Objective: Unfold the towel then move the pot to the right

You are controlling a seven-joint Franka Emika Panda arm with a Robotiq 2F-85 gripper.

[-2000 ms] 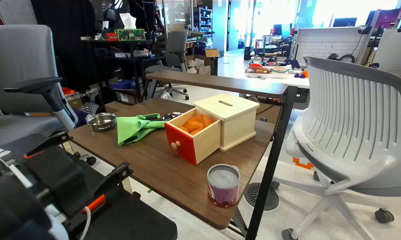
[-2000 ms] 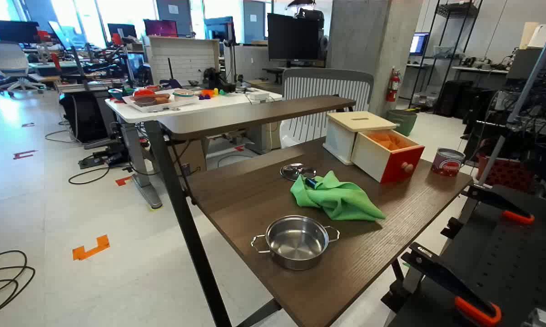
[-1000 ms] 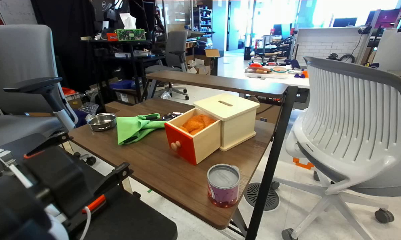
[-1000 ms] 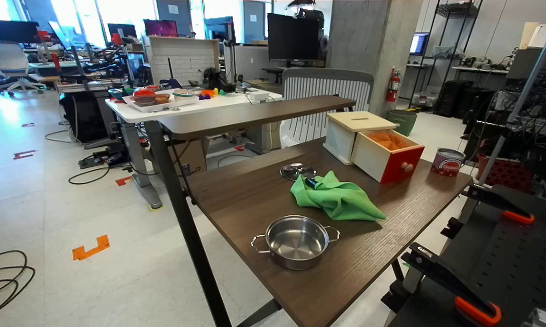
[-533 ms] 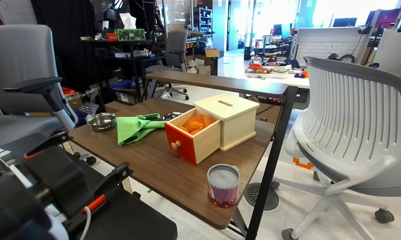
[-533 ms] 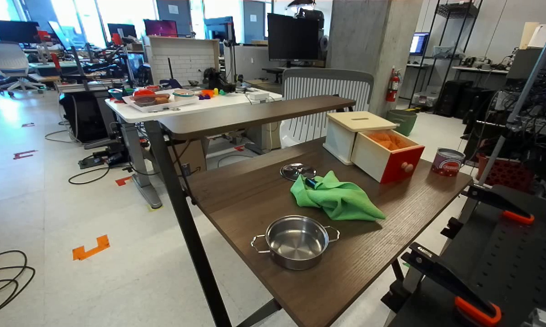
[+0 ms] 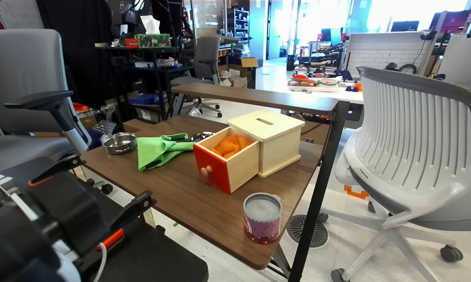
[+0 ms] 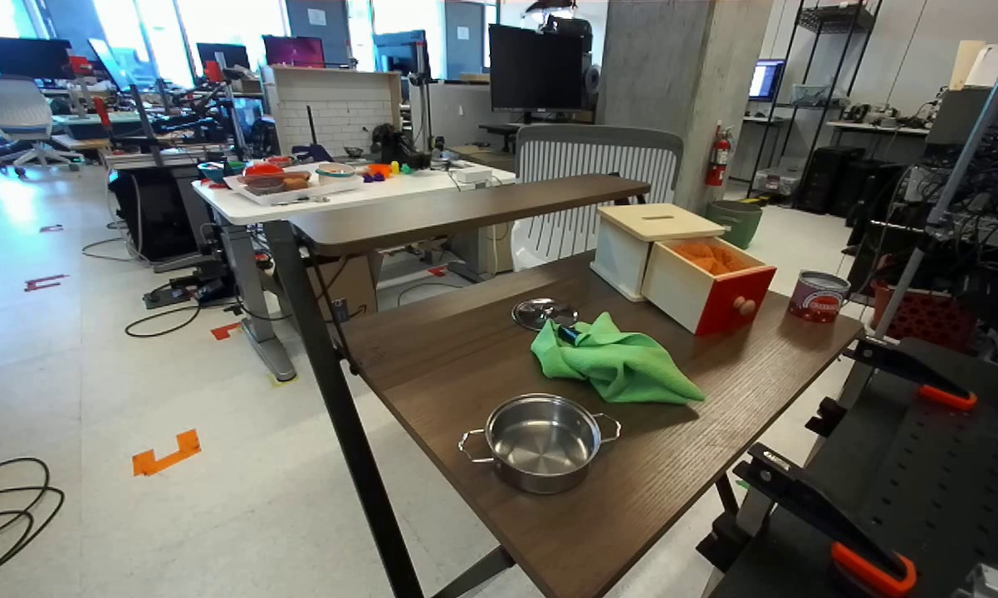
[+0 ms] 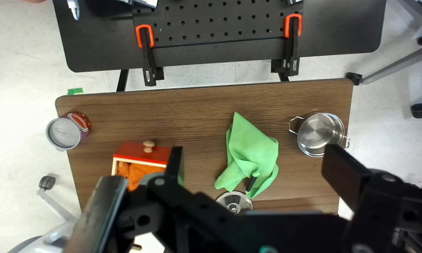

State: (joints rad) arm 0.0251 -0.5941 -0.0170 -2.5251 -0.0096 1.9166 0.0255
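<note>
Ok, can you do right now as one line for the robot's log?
tool: open, empty | towel: crumpled, not spread out | pot: uncovered | lid: by towel | drawer: open

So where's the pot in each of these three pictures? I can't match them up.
In an exterior view: the pot is left of centre, just left of the towel.
In an exterior view: the pot is low in the middle, nearer the camera than the towel.
Wrist view: the pot is right of centre, to the right of the towel.
Shared landmark: the green towel.
</note>
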